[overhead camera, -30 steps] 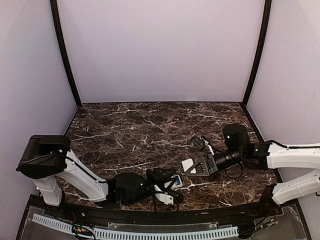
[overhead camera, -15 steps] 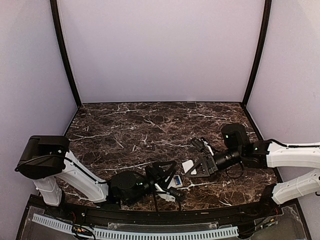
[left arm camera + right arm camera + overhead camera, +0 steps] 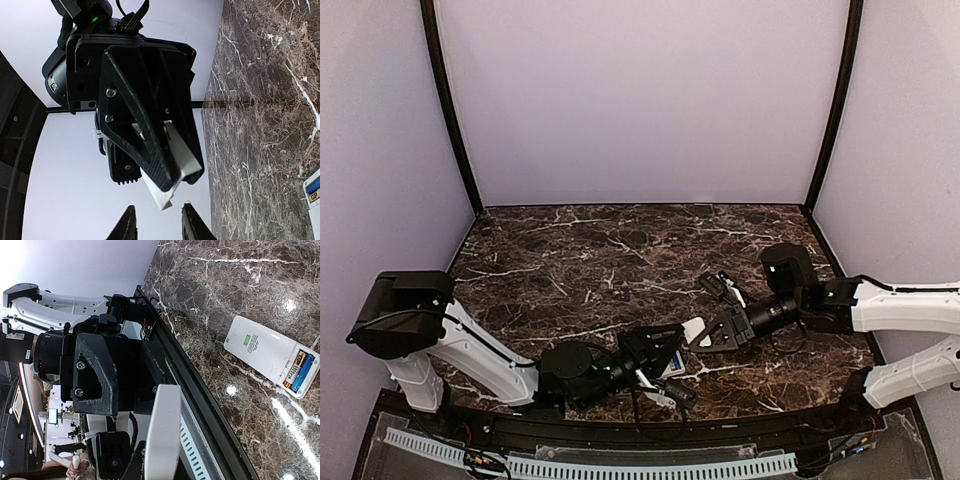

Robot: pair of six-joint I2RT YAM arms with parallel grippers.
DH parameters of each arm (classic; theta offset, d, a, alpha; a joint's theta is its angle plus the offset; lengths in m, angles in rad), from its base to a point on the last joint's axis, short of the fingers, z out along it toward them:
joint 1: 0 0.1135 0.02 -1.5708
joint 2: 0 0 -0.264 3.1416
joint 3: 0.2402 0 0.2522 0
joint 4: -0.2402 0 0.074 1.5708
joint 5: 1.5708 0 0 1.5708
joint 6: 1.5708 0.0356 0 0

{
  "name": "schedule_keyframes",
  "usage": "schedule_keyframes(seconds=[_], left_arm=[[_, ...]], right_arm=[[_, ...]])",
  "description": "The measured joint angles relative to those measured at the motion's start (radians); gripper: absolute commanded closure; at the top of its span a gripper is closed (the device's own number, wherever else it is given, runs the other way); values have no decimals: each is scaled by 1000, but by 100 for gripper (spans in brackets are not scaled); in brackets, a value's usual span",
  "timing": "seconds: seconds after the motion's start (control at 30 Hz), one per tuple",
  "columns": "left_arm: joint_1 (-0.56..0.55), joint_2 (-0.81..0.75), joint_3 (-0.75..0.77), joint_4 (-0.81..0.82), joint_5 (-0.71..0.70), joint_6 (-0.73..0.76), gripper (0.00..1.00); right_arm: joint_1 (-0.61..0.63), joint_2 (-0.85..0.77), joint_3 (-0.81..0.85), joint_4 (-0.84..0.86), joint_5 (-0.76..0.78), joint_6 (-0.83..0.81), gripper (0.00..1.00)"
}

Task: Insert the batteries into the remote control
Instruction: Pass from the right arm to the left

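The dark marbled desk [image 3: 570,250] carries only one loose thing. The left arm [image 3: 480,350] reaches in low from 8 o'clock and the right arm [image 3: 900,305] from 3 o'clock, so they meet near the front edge at about 5 o'clock. The right end effector [image 3: 705,332] is clamped on a thin white panel [image 3: 162,196], held off the desk edge-on to its partner. This is probably the compartment lid, kept aloft so it can be passed over or lined up. The left end effector [image 3: 160,227] points at it with fingers partly spread and nothing between them, which looks like readiness to receive. The remote control [image 3: 262,354] lies back-up on the desk just below both, at 6 o'clock, its green mark showing and its compartment open. The batteries [image 3: 303,372] sit inside, one blue and one gold-toned beside it. The two end effectors crowd the space above the remote, and the black front rail [image 3: 620,425] runs close in front of it, so a clean approach looks tight.
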Motion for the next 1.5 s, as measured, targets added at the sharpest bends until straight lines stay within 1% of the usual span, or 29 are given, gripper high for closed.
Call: schedule_keyframes(seconds=[0.37,0.43,0.5,0.53,0.6,0.73,0.8,0.83,0.87,0.93,1.0,1.03,1.1,1.3,1.37,1.5], left_arm=[[0,11,23,4,12,13,74],[0,19,26,4,11,13,79],[0,26,28,4,11,14,86],[0,29,30,4,10,14,92],[0,32,32,4,8,15,98],[0,32,32,9,-2,26,100],[0,32,32,9,-8,26,100],[0,32,32,9,-9,26,100],[0,32,32,9,-11,26,100],[0,33,32,10,-12,26,100],[0,32,32,11,-10,25,100],[0,33,32,11,-9,24,100],[0,33,32,11,-7,24,100],[0,33,24,11,-8,24,100],[0,33,19,11,-8,24,100],[0,33,17,14,-11,24,100]], right_arm=[[0,18,0,33,-29,16,100],[0,23,0,38,-35,19,100],[0,29,0,43,-45,22,100],[0,32,0,46,-49,23,100],[0,38,0,51,-54,25,100],[-10,51,0,65,-73,48,100],[-12,60,0,74,-85,57,96],[-13,63,0,76,-87,59,92],[-14,66,0,80,-90,61,87],[-14,66,0,80,-90,61,75],[-13,66,1,69,-87,51,68],[-13,65,2,60,-82,48,65],[-10,64,6,41,-69,30,63],[-14,36,12,0,-26,15,64],[-20,31,12,2,-21,21,67],[-33,24,-3,32,-19,58,76]])
